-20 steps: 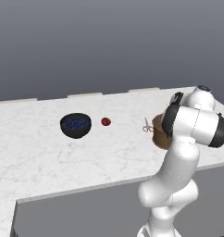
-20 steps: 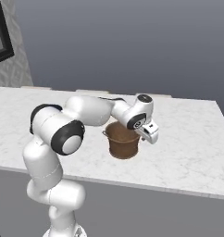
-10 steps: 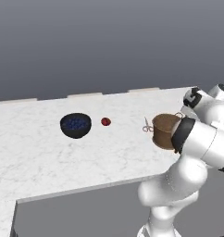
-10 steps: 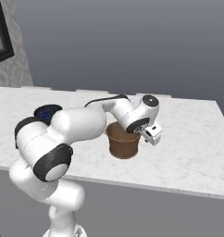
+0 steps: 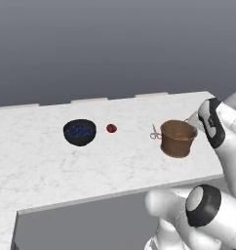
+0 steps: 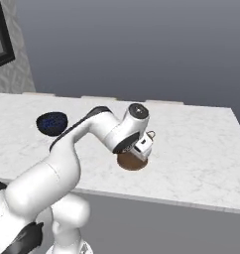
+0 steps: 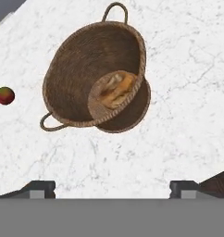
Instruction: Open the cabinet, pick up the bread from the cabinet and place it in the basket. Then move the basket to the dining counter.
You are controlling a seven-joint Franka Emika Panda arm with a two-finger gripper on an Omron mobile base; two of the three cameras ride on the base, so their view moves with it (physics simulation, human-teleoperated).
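Standing upright on the marble worktop [image 5: 51,166]: basket [image 5: 178,138], bread [image 7: 115,90] lying on its bottom. Spread wide above it, fingers [image 7: 39,188] gripping nothing. Farther along, small red fruit [image 5: 111,128] and dark blue bowl [image 5: 79,132].

A dark blue bowl [image 5: 80,132] stands upright on the white marbled top, its inside speckled blue; it is also seen from the right base view [image 6: 52,123]. Near it, apart from it, lies a small red fruit [image 5: 111,128], reddish with a green patch in the hand view [image 7: 4,96]. Further along that line, a small pair of scissors [image 5: 153,132] lies flat.
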